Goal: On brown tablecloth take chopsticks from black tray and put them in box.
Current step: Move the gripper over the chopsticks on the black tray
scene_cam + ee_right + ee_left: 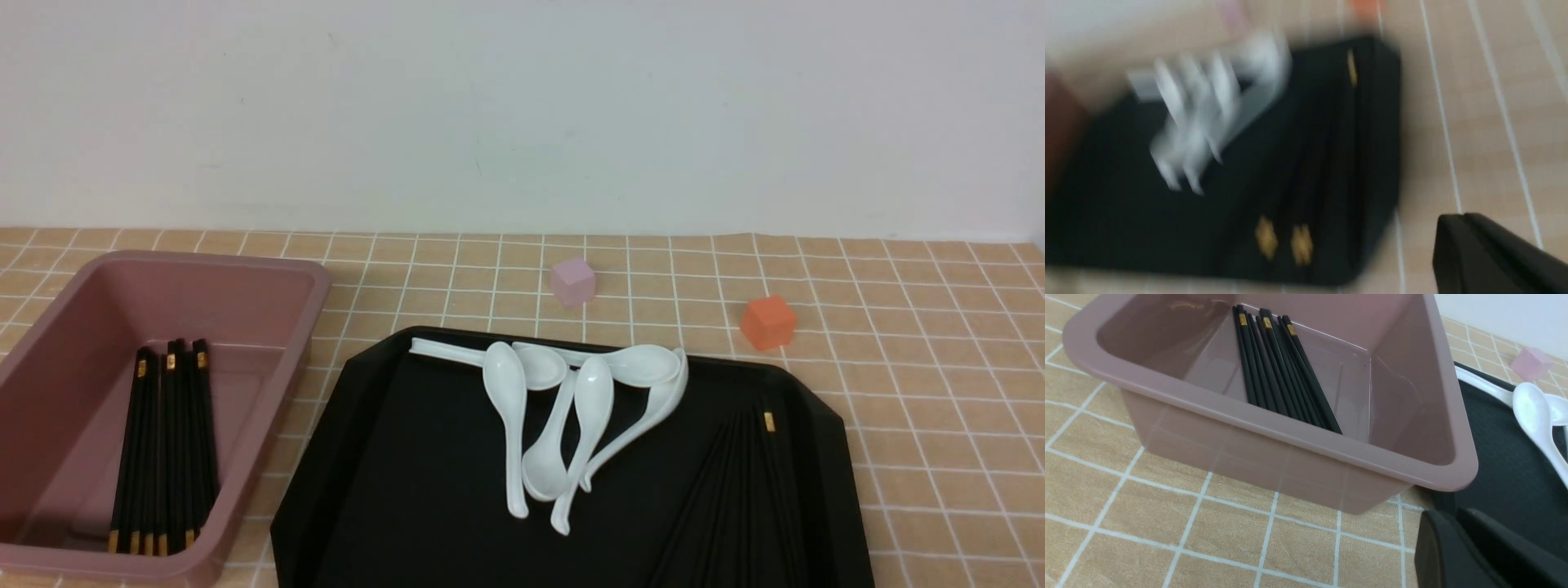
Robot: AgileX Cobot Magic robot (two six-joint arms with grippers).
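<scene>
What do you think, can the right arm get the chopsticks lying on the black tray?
Probably yes. The chopsticks lie uncovered on the black tray's right side, clear of the spoons, and the right gripper looks close by.

The tabletop is covered, as far as the views reach, by the brown tablecloth (922, 343), tan-orange with a grid of thin white lines. Four things rest directly on the cloth. The box (188, 298) sits at the robot's left, its long side running away from the robot. The black tray (408, 457) lies just beside it in the near middle; whether the two touch cannot be told. Beyond the tray's far rim stand a pale pink cube (572, 281), near the middle, and an orange cube (767, 322) further right, both apart from the tray.
</scene>
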